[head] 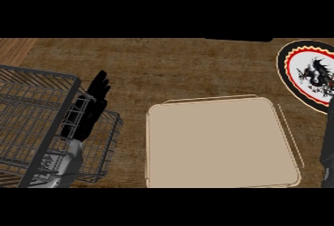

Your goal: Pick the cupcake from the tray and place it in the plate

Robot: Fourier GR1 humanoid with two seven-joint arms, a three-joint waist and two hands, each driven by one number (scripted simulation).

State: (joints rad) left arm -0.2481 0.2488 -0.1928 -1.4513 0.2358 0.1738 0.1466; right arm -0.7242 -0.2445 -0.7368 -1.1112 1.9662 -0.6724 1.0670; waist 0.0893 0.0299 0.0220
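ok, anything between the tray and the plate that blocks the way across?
Nothing visible. Only bare counter lies between the tray and the plate. A sliver of the right arm shows at the view's right edge, just below the plate. No cupcake shows on the tray.

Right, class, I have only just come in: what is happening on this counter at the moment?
Nothing is visibly being handled. A beige tray lies bare on the wooden counter, and no cupcake shows anywhere. A patterned plate sits at the far right edge, partly cut off. The left hand rests open, fingers up, over a wire basket at the left. Only a dark sliver of the right arm shows at the right edge; its hand is unseen.
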